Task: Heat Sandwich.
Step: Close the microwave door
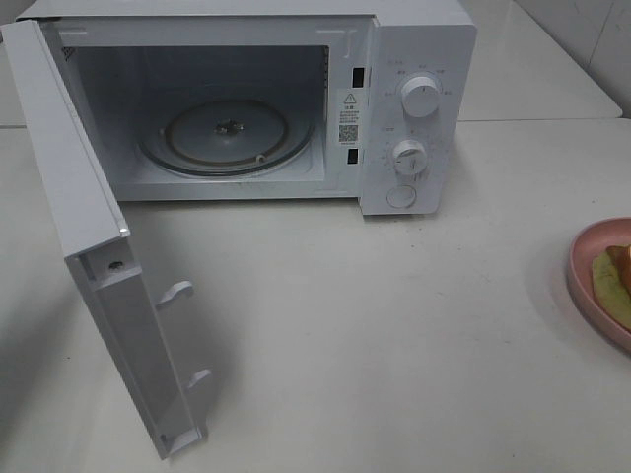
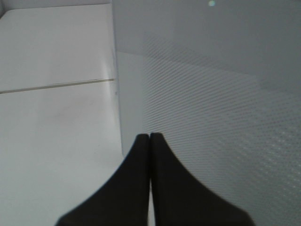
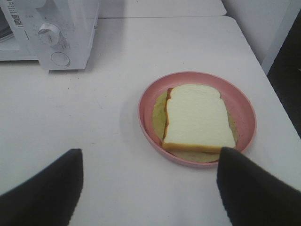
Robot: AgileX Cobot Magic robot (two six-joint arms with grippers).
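Both the left gripper (image 2: 150,137) and right gripper (image 3: 149,188) have smooth, matte black, tapering fingers.

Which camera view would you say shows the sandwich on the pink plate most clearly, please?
The right wrist view: the whole sandwich lies flat on the pink plate, nearly unobstructed. The exterior high view catches only a cropped sliver at its right edge. The left wrist view shows none of it.

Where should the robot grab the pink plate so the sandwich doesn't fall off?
Probably by the pink plate's raised rim on the bare side facing the microwave, coming in level from the side. The sandwich lies flat and fills the middle, and the right end effector is already open.
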